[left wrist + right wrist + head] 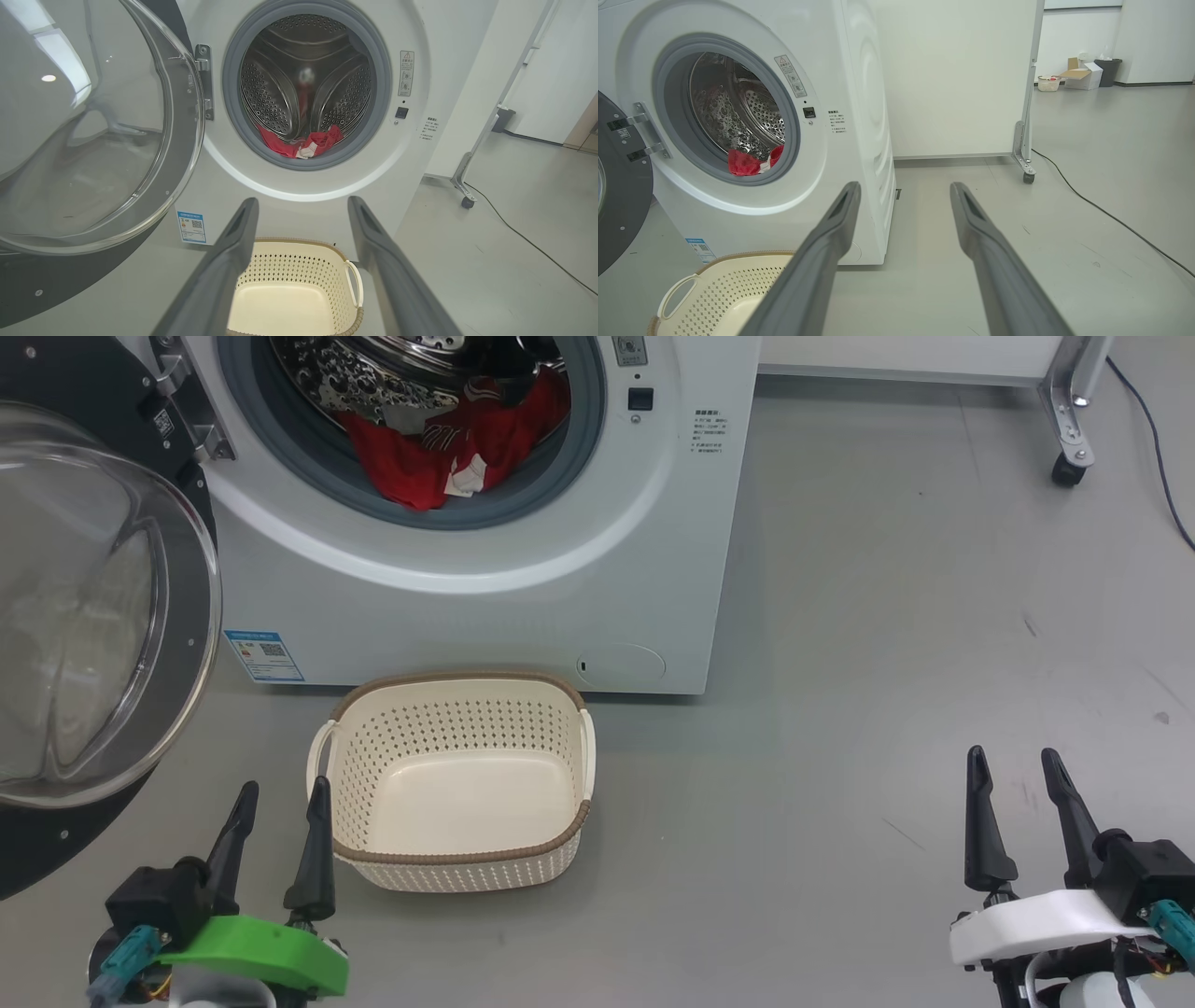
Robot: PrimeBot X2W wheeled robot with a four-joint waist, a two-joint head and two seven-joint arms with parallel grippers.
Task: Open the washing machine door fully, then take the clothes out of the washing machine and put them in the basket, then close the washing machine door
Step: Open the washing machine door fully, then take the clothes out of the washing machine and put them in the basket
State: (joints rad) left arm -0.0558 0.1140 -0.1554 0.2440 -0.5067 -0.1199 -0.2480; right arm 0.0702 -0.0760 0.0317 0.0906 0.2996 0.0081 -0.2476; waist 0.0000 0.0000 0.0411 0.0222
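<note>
The white washing machine [523, 607] stands ahead with its door [89, 607] swung wide to the left, glass bowl bulging outward. Red clothes [457, 448] with white trim lie at the drum mouth's lower lip, seen too as the clothes [301, 142] and the clothes [749, 162]. The cream basket [457, 868] sits empty on the floor before the machine; the basket [299, 266] lies below my left fingers. My left gripper [283, 791] is open at the basket's left side. My right gripper [1016, 756] is open far right, over bare floor.
A wheeled metal leg [1069, 429] of a white partition stands right of the machine, with a dark cable [1158, 448] trailing over the grey floor. A bin, box and small basket [1078, 77] sit far off.
</note>
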